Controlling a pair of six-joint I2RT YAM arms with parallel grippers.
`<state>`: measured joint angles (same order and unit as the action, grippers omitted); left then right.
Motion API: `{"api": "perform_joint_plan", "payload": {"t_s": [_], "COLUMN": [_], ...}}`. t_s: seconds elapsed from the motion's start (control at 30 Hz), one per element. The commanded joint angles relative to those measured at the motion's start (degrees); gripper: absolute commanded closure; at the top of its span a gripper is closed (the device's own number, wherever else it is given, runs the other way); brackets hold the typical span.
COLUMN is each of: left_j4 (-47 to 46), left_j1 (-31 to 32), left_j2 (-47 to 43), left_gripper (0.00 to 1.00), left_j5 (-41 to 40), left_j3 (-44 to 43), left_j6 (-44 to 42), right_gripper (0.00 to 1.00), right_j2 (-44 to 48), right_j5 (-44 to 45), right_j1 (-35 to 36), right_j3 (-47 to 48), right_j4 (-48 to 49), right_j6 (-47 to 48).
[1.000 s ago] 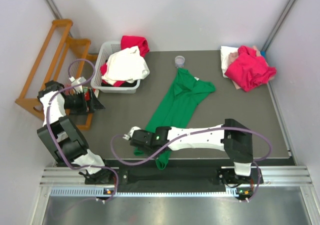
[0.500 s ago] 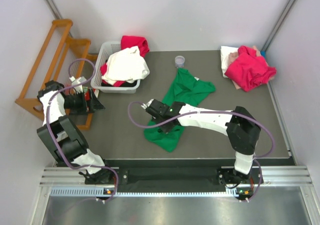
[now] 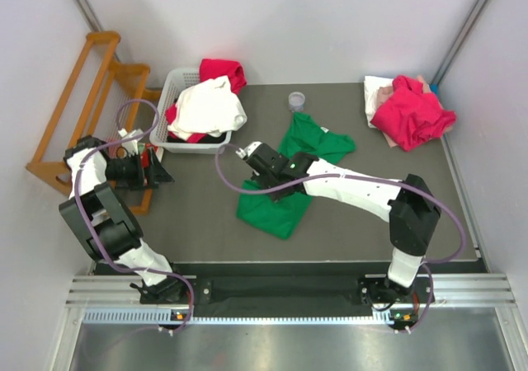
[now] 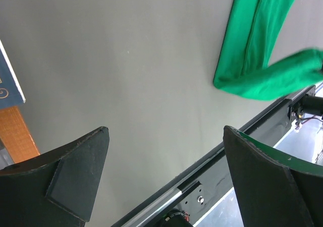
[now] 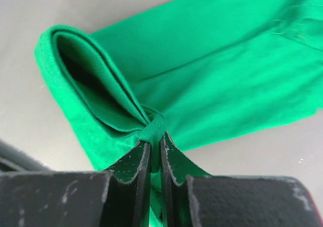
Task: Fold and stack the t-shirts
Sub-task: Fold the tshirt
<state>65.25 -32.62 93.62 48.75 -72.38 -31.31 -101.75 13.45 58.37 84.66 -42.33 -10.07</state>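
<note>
- The counter carries no finished stack. Nothing on it looks neatly folded, so I judge the task barely begun.
- The green t-shirt lies mid-counter, bunched into a long band. It runs from beside a small clear cup toward the near edge, and its near end is doubled back over itself. That is 1 fold in progress, with the sleeves not yet squared.
- At the far right corner a magenta-red t-shirt sits crumpled on paler white and pink cloth. It all looks unfolded.
- The white plastic basket at the far left holds a white t-shirt and a red t-shirt hanging over its rim. These 2 are loose and waiting.
- The right gripper has its jaws closed on a pinch of the green t-shirt's edge, carrying it over the band.
- The left gripper hangs over the counter's left side by the wooden rack, jaws wide apart and holding nothing.
</note>
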Motion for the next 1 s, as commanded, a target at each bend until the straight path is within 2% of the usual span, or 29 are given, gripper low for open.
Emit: {"api": "perform_joint_plan", "payload": {"t_s": [0.0,0.5,0.97], "left_j4": [1.7,4.8,6.7], "left_j1": [-2.2,-2.1,-2.3], "left_j2": [-0.5,-0.8,-0.7], "left_gripper": [0.01,0.01,0.01], "left_j5": [2.5,3.2,2.8], "left_j3": [-2.7,-2.9,-3.7], "left_j6": [-3.5,-5.7,-7.6], "right_gripper": [0.96,0.98,0.99], "right_j2": [2.9,-0.5,-9.5], "right_j5": [1.8,-0.5,-4.0], "right_j1": [-4.2,-14.2,-17.9], "right_j3": [0.1,-1.3,-0.3], "right_j4": [2.3,8.0,11.3], "right_j6": [0.7,1.7,1.4]}}
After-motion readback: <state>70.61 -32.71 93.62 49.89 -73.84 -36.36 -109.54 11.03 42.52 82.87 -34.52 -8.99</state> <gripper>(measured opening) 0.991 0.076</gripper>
